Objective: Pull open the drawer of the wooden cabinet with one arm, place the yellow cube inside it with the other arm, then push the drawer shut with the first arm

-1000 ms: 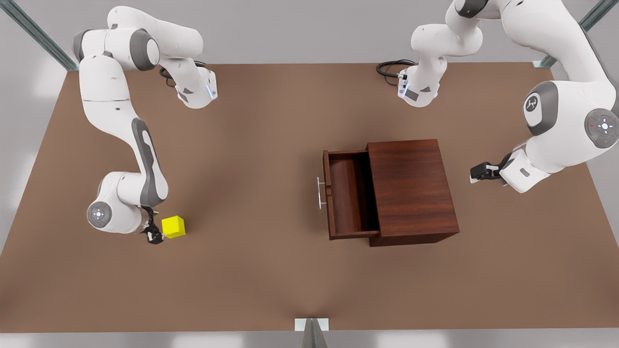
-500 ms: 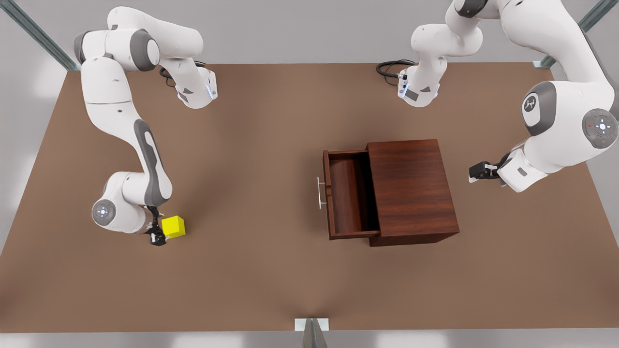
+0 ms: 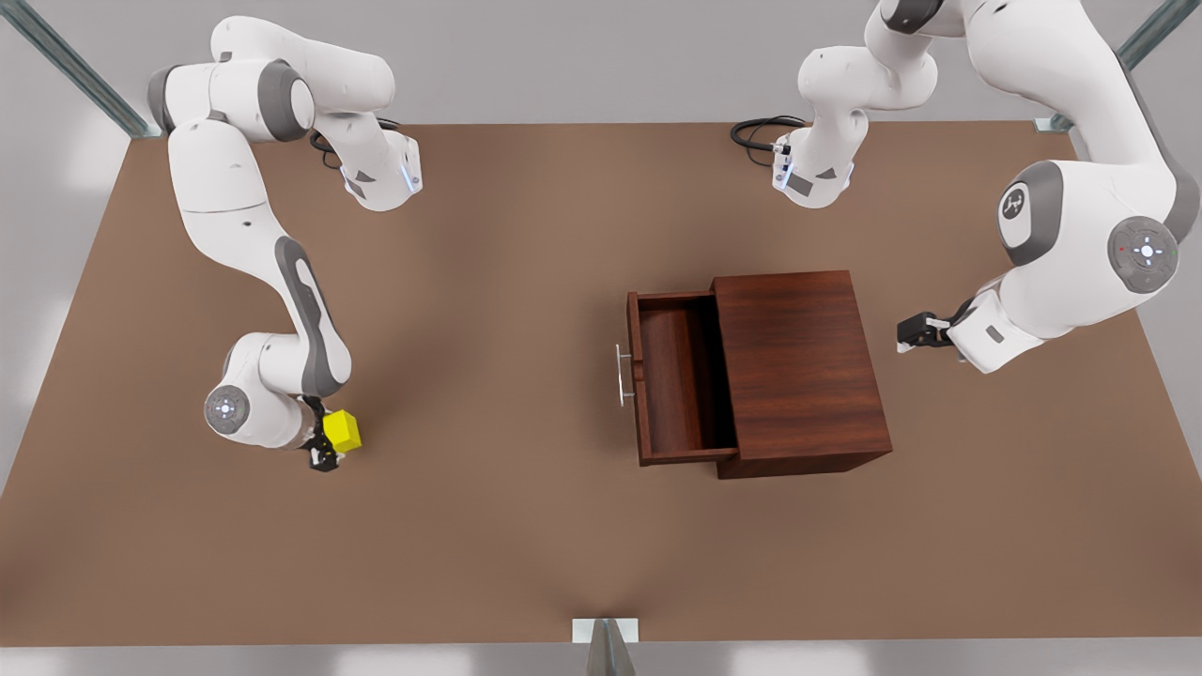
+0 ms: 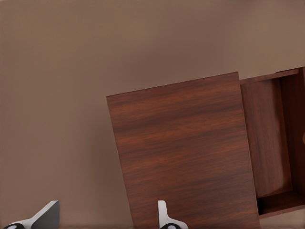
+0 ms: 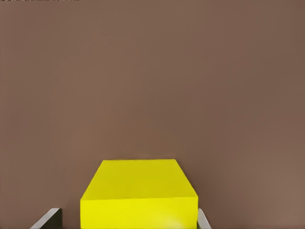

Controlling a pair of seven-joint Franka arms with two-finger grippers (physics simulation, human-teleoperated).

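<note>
**Right gripper closer over the cube**

Moved since a second ago: right gripper (image 3: 324,449), now over the near edge of the yellow cube (image 3: 342,431) rather than beside it, on the front view's left. Left gripper (image 3: 909,333) nudged a little nearer the cabinet (image 3: 798,371), on the front view's right.

Seen from the right wrist: cube (image 5: 139,193) between two fingertips (image 5: 47,218), one just off each flank, jaws spread to about the cube's width. Contact with the faces: cannot tell. Resting on the table (image 3: 488,526), well apart from the cabinet.

Seen from the left wrist: two pale fingertips (image 4: 164,218) set wide apart, gripping nothing, beside the cabinet.

Materials and shapes: one cube, bright yellow, plain and sharp-edged. One boxy cabinet, dark reddish wood, streaked grain, flat top. One drawer (image 3: 678,385) of the same wood, pulled out toward the front view's left, hollow bare. One thin silver bar handle (image 3: 621,375) on the drawer front. One flat matt brown table. Two white jointed arms with grey covers and black grippers.
</note>
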